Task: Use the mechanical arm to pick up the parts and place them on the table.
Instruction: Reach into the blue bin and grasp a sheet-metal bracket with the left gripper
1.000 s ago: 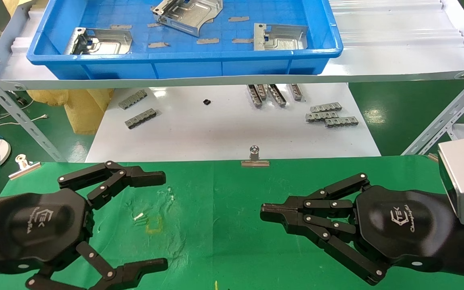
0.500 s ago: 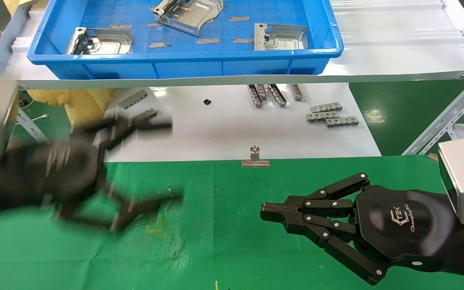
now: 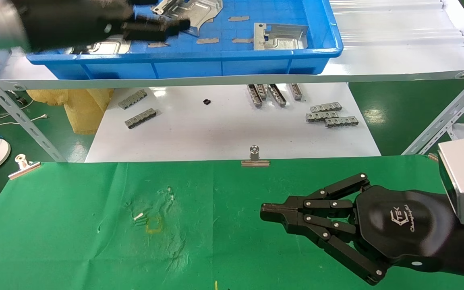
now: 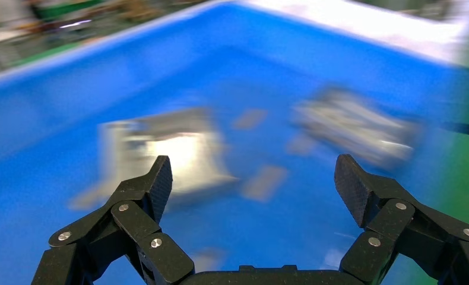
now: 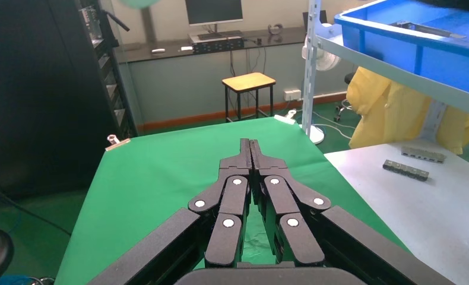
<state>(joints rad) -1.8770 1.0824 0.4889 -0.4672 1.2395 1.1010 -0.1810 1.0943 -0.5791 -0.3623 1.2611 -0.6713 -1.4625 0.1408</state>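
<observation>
Three shiny silver parts lie in the blue tray [image 3: 183, 66]: one at the left [image 3: 113, 45], partly hidden by my left arm, one at the back middle [image 3: 199, 12] and one at the right [image 3: 280, 36]. My left gripper [image 3: 169, 14] is open and empty above the tray's left half. In the left wrist view it [image 4: 256, 178] hovers over two blurred parts [image 4: 173, 148] [image 4: 354, 124]. My right gripper [image 3: 265, 211] is shut and empty, high over the green cloth table [image 3: 75, 225]; it also shows in the right wrist view [image 5: 250, 145].
Flat grey slips [image 3: 208, 40] lie in the tray. The tray stands on a shelf with angled metal braces [image 3: 445, 117]. Below is a white tabletop [image 3: 224, 133] with grey toothed strips [image 3: 328, 114]. Binder clips [image 3: 255, 158] hold the cloth's far edge. A faint yellow square [image 3: 154, 224] marks the cloth.
My left gripper has risen from over the green cloth and moved forward to above the blue tray, still open. The right arm has not moved.
</observation>
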